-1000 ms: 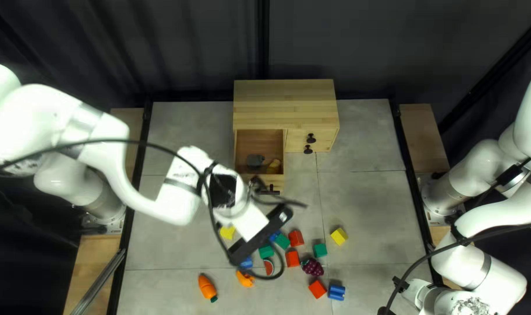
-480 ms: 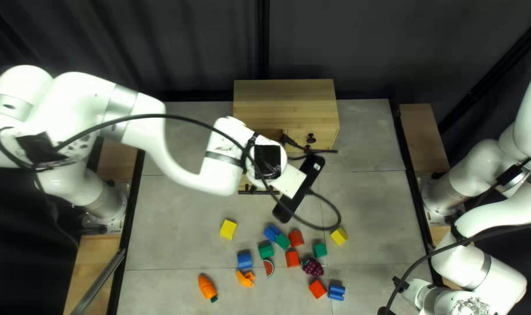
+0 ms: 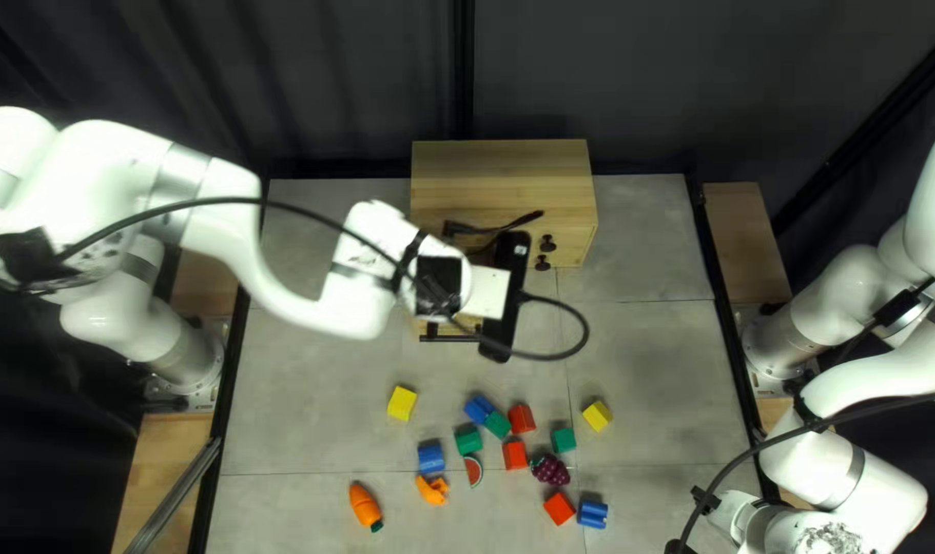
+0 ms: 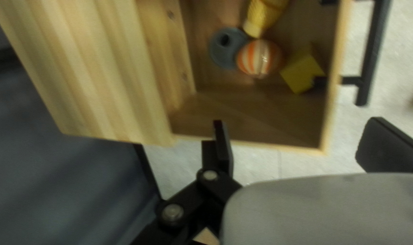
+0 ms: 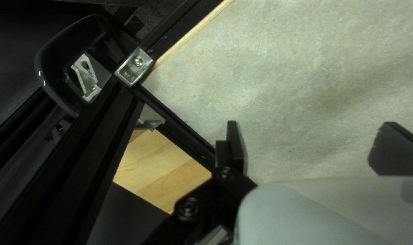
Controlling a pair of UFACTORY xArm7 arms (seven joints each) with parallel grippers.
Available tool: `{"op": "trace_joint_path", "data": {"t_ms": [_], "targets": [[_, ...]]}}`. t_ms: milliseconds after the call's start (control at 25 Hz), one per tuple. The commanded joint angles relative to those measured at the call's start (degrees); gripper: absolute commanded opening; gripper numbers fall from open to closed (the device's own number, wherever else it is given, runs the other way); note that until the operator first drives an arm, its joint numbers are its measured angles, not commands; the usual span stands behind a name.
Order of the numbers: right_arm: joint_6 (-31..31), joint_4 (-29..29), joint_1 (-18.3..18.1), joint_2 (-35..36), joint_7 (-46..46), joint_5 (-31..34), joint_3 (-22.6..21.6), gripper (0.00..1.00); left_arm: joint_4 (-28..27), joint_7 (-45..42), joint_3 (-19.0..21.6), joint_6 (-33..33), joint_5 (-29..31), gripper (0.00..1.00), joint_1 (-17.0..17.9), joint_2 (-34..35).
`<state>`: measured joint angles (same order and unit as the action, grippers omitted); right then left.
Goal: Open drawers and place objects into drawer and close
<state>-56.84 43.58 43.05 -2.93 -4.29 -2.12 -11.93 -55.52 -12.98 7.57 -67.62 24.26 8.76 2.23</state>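
Observation:
My left gripper [image 3: 507, 298] is over the cabinet's [image 3: 498, 164] front, its fingertips hidden from above. In the left wrist view the left gripper [image 4: 301, 140] is open and empty, beside the pulled-out drawer [image 4: 279, 147]. Inside lie a grey round piece [image 4: 224, 47], a striped orange ball [image 4: 255, 58], a yellow block [image 4: 301, 70] and a yellow textured toy [image 4: 263, 16]. On the table are a yellow block [image 3: 402, 403], a carrot [image 3: 365, 507], grapes [image 3: 550, 470] and several coloured blocks. My right gripper [image 5: 306, 145] is open over bare table surface, holding nothing.
Two closed small drawers with black knobs [image 3: 547, 244] are at the cabinet's right. The open drawer's black bar handle [image 3: 450, 339] juts toward the near edge. A black frame rail [image 5: 184, 131] and wood board [image 5: 161, 168] lie beside my right gripper.
From above the loose blocks, my left gripper has swung back toward the cabinet, then slightly left over the open drawer's area. The loose toys and the right arm have stayed where they were.

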Motion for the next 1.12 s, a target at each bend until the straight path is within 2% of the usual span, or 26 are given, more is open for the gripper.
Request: {"op": "trace_joint_path", "data": {"t_ms": [40, 440, 720, 1120], "targets": [[0.0, 0.0, 0.0, 0.0, 0.0, 0.0, 0.0, 1.00, 0.8, 1.9, 2.9, -1.3, -3.5, 1.00, 3.1, 1.0], [0.0, 0.0, 0.0, 0.0, 0.0, 0.0, 0.0, 1.00, 2.3, 4.2, 4.0, 1.4, -8.0, 1.00, 4.5, -0.4], [0.0, 0.0, 0.0, 0.0, 0.0, 0.0, 0.0, 1.00, 4.4, 4.0, 5.8, 6.7, -9.5, 1.00, 6.2, -2.8], [0.0, 0.0, 0.0, 0.0, 0.0, 0.0, 0.0, 1.00, 7.3, 4.9, 9.7, 16.2, -15.6, 1.00, 9.5, -6.5]]}}
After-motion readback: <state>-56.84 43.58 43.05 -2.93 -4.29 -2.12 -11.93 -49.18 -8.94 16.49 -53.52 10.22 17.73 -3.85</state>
